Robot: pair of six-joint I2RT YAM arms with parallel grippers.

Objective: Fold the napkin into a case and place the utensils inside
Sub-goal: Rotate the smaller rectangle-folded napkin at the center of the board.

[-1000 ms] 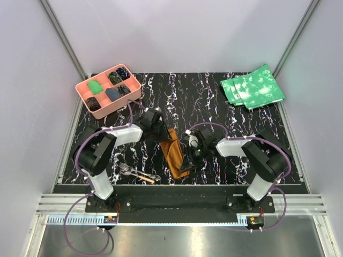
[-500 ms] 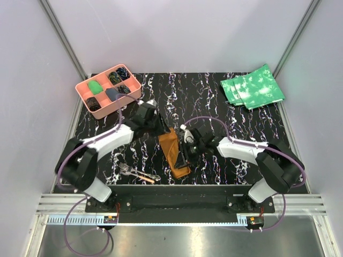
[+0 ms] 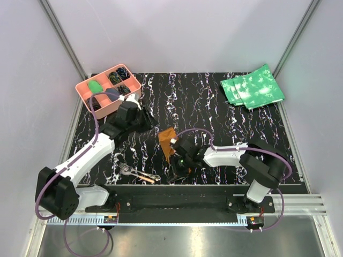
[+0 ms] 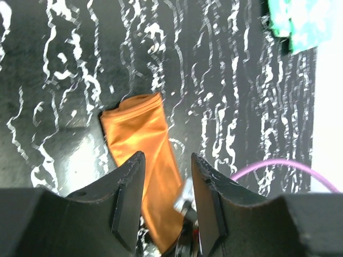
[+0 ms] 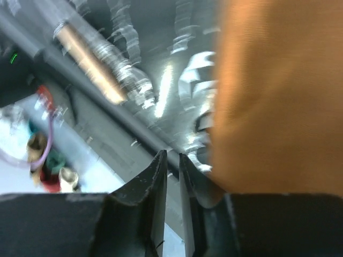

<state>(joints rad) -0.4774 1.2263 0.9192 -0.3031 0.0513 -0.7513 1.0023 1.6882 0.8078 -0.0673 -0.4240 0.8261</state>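
The rust-brown case (image 3: 166,139) lies mid-table, its near end hidden under my right gripper (image 3: 178,170). In the left wrist view the case (image 4: 140,134) is a narrow pouch below and ahead of my left gripper (image 4: 166,160), which is open, empty and raised above the table (image 3: 143,119). In the right wrist view my right gripper (image 5: 172,160) has its jaws almost together with nothing between them. The cloth (image 5: 278,91) lies against the outer side of one finger. The fork (image 3: 127,169) and the orange-ended piece (image 3: 146,177) lie near the front left. The piece's tan end (image 5: 86,61) shows blurred.
A pink compartment tray (image 3: 81,92) stands at the back left, just behind my left arm. Green mottled cloths (image 3: 252,85) lie at the back right, also in the left wrist view (image 4: 297,21). The table's near edge rail (image 3: 177,187) is close to my right gripper.
My left gripper has drawn back left, off the case's far end. My right gripper has moved left toward the near edge, and less of the case shows.
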